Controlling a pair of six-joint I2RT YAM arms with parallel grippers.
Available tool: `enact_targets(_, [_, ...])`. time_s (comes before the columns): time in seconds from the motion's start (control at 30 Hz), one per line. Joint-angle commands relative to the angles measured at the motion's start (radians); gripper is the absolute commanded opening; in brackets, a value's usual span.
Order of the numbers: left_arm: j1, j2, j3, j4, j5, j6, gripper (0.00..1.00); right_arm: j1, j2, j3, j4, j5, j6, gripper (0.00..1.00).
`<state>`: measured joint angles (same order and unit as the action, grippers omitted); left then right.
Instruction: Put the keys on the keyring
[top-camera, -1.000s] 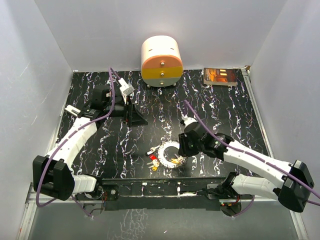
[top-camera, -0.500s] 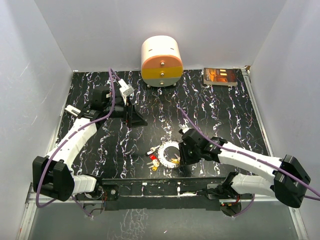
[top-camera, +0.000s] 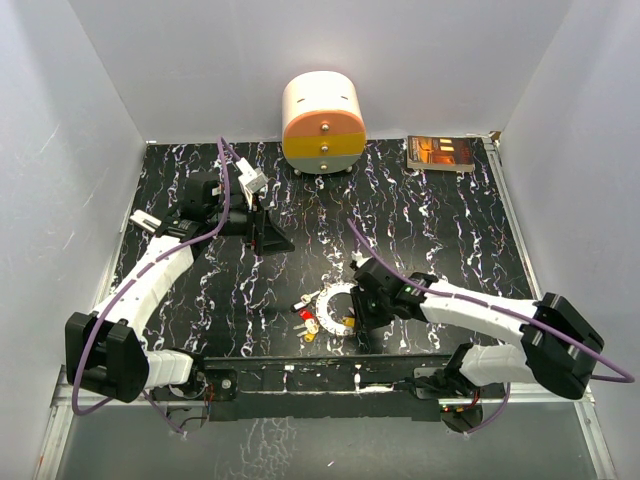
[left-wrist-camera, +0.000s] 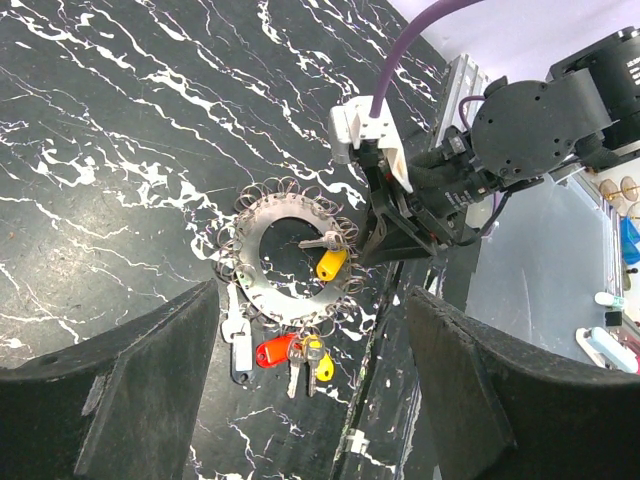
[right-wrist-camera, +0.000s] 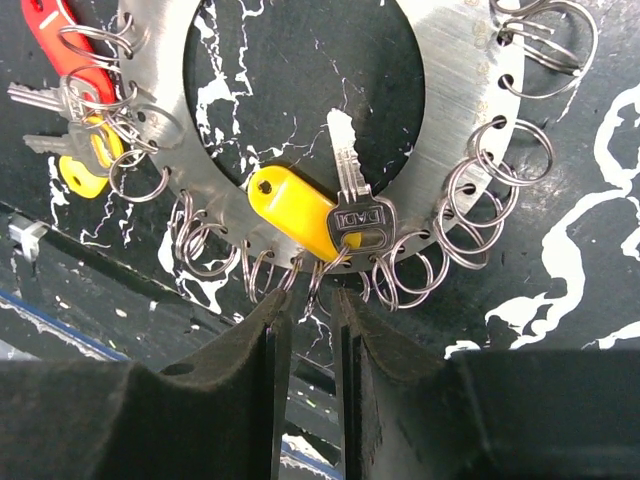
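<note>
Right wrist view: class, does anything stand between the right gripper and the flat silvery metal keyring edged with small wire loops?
Nothing visible does. The right gripper has its narrowly parted tips right at the wire loops on the flat silvery keyring's nearest rim.

The keys (right-wrist-camera: 300, 212) lie along the keyring's (right-wrist-camera: 452, 62) near rim.
</note>
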<state>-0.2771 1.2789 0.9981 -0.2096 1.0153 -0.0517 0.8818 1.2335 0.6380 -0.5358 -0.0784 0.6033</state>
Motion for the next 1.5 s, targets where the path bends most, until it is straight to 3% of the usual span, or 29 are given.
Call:
enact_targets(0.0, [0.004, -0.042, -0.007, 0.000, 0.017, 0.013, 0.74, 0.004, 0.012, -0.016, 0.072, 0.009, -0.001, 0.27])
enact_targets(0.2, [0.005, -0.041, -0.007, 0.004, 0.022, 0.010, 0.74, 0.005, 0.021, -0.029, 0.080, 0.016, 0.003, 0.23])
enact_targets(0.37, [0.006, -0.041, -0.006, 0.005, 0.022, 0.007, 0.74, 0.005, 0.012, -0.025, 0.082, 0.026, -0.016, 0.08])
enact_targets(0.63, [0.005, -0.010, 0.068, -0.009, 0.030, -0.004, 0.74, 0.005, -0.167, 0.086, 0.064, 0.042, -0.196, 0.08])
enact_targets(0.8, [-0.007, 0.025, 0.168, -0.026, 0.086, -0.009, 0.74, 0.005, -0.261, 0.177, 0.087, -0.050, -0.332, 0.08])
enact_targets(1.0, [-0.052, 0.028, 0.279, -0.142, 0.156, 0.096, 0.76, 0.004, -0.289, 0.251, 0.118, -0.158, -0.424, 0.08])
enact_targets(1.17, [-0.066, -0.006, 0.237, -0.104, 0.238, 0.061, 0.82, 0.005, -0.265, 0.312, 0.128, -0.278, -0.470, 0.08])
enact_targets(1.47, [-0.077, -0.058, 0.136, -0.034, 0.273, 0.003, 0.82, 0.004, -0.269, 0.325, 0.249, -0.412, -0.456, 0.08])
